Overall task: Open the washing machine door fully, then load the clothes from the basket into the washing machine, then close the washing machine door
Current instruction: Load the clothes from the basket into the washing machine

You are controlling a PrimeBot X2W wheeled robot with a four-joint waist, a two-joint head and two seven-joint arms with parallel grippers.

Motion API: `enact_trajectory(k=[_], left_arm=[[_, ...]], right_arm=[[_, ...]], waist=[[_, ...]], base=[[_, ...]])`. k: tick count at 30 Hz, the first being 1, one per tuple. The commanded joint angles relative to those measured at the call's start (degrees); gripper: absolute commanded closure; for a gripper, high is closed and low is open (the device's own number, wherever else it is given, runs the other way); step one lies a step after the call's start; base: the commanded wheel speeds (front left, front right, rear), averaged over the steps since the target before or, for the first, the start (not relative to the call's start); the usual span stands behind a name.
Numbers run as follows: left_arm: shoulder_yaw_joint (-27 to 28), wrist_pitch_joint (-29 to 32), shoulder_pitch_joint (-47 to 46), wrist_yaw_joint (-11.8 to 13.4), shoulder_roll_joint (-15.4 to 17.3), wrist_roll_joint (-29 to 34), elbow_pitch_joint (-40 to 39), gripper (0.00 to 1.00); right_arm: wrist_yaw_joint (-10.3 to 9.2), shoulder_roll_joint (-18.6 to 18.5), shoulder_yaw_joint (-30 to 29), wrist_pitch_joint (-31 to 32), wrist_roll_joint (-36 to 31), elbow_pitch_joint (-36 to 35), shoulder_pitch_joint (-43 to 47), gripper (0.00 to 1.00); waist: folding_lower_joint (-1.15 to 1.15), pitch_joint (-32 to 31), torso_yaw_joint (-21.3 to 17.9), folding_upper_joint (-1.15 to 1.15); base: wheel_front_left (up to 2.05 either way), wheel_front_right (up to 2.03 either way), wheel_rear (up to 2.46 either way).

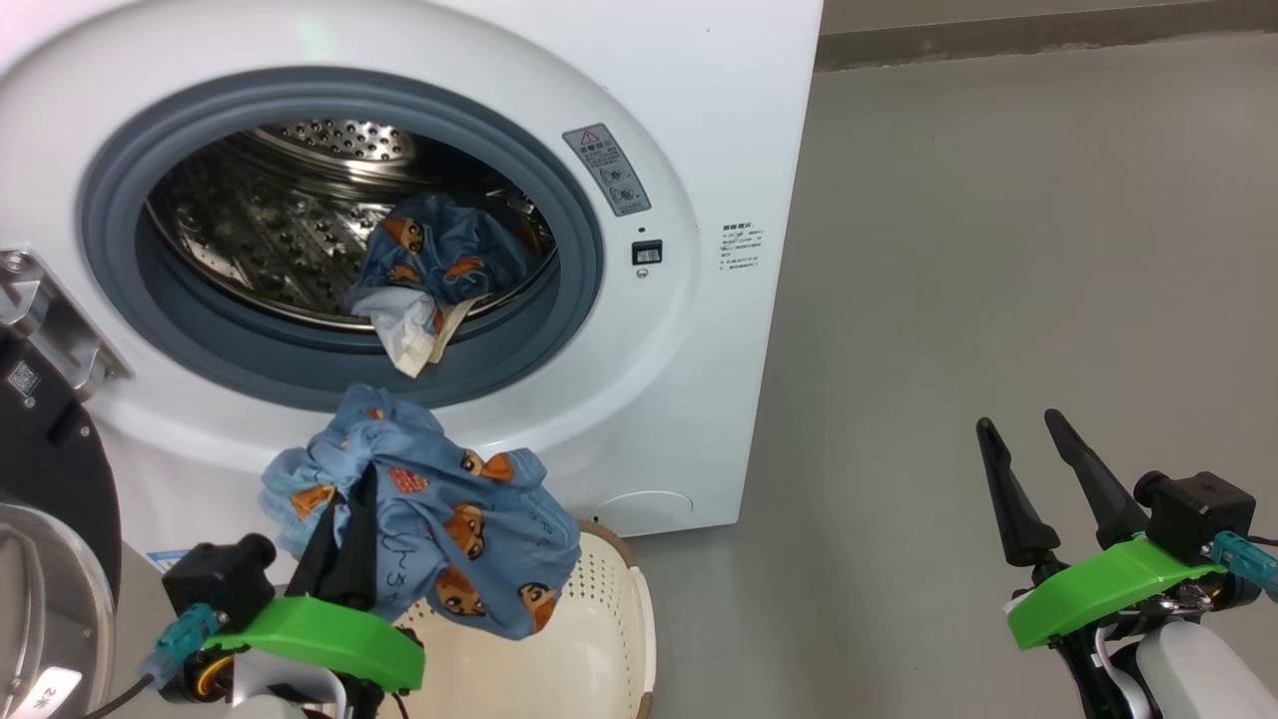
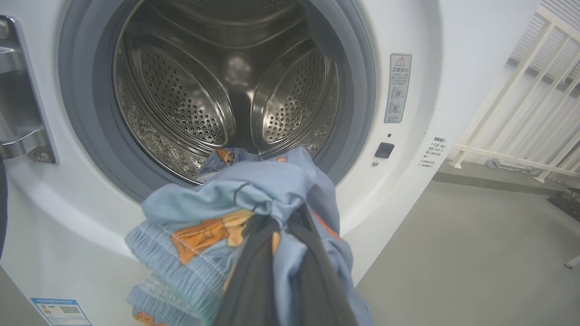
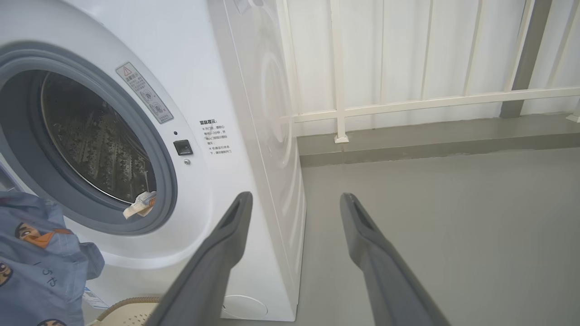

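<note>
The washing machine [image 1: 699,120] stands open, its black door [image 1: 50,469] swung out at the left edge. Some blue bear-print clothes with white cloth [image 1: 439,265] lie at the front lip of the steel drum [image 2: 226,90]. My left gripper [image 1: 357,494] is shut on another blue bear-print garment [image 1: 469,519], which hangs bunched above the cream basket [image 1: 599,649], below the drum's opening. In the left wrist view the dark fingers [image 2: 253,280] disappear into that garment [image 2: 217,213]. My right gripper [image 1: 1018,424] is open and holds nothing, out over the floor to the machine's right [image 3: 295,199].
Grey floor [image 1: 998,250] spreads to the right of the machine. A white railing [image 3: 408,102] on a low kerb runs behind it. The door's metal hinge [image 2: 18,136] juts out at the left of the opening.
</note>
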Motion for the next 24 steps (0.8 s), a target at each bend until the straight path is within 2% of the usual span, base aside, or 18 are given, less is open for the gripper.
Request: enact_trajectory(k=[1,6,13,19,24], left_arm=[[2.1,-0.3,-1.1,0.1,1.4,0.5,-1.6,1.00],[2.1,0.7,-1.5,1.1,1.7,0.4,-3.5,1.00],[2.6,1.2,-7.0,1.7,1.9,0.9,-2.7,1.00],[3.6,1.6,-14.2,1.2,3.1,1.0,0.9,1.00],[4.8,2.0,-21.9,0.4,4.7,1.0,7.4,1.00]], right_arm=[[0.25,-1.0,0.8,-0.5,0.1,-1.4,-0.3,0.00],[0.25,-1.3,0.9,-0.5,-0.1,-1.5,-0.6,0.00],[0.25,-1.1,1.7,-0.5,-0.1,-1.8,-1.8,0.00],[0.25,-1.1,1.5,-0.5,-0.1,-2.1,-2.9,0.00],[0.25,-0.9,1.3,-0.5,-0.3,-2.9,-4.4,0.00]], waist=[[0.00,0.0,0.0,0.00],[0.00,0.4,0.0,0.00],[0.00,2.6,-0.8,0.00],[0.00,6.9,-2.5,0.00],[0.00,12.1,-4.3,0.00]], base=[[0.00,0.00,0.00],[0.00,0.00,0.00],[0.00,0.00,0.00],[0.00,0.00,0.00],[0.00,0.00,0.00]])
